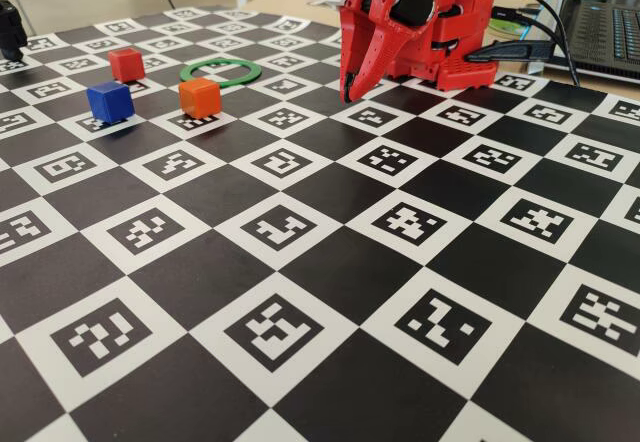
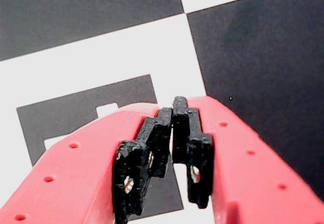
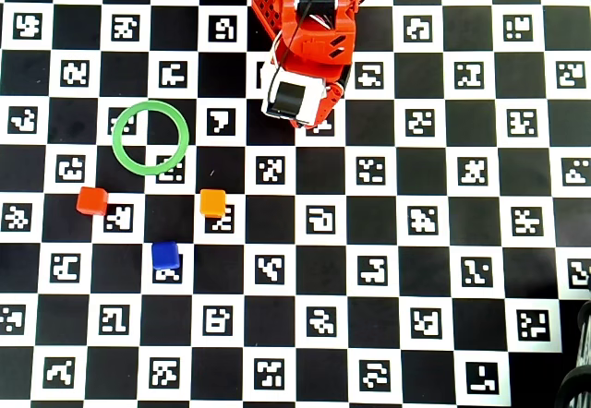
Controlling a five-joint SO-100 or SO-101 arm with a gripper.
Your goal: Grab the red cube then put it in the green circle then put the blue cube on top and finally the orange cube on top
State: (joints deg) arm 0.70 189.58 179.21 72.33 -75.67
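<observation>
In the fixed view you will find the green circle [image 1: 220,72] lying flat in the upper left of the frame with its centre open and nothing inside it. The red cube [image 1: 126,64] sits to its left, apart from the rim; the orange cube [image 1: 200,97] stands just in front of the ring, and the blue cube [image 1: 110,101] lies left of the orange one, none of the three touching. The gripper [image 1: 348,94] hangs folded at upper centre, tip pointing down close to the checkered marker mat [image 1: 300,292]; the arm's top is cut off by the frame edge, and a laptop [image 1: 605,32] is cropped at upper right. In the wrist view the gripper [image 2: 174,107] fills the lower half, its black pads [image 2: 152,143] meeting at the tip with nothing between them, so you may record it as closed and empty; no cube shows here. In the overhead view the green circle [image 3: 150,138] at mid left again holds nothing. The red cube [image 3: 91,200] lies below its left side, the orange cube [image 3: 212,202] below right, the blue cube [image 3: 165,255] lowest. The arm's own body hides the gripper here, at upper centre.
</observation>
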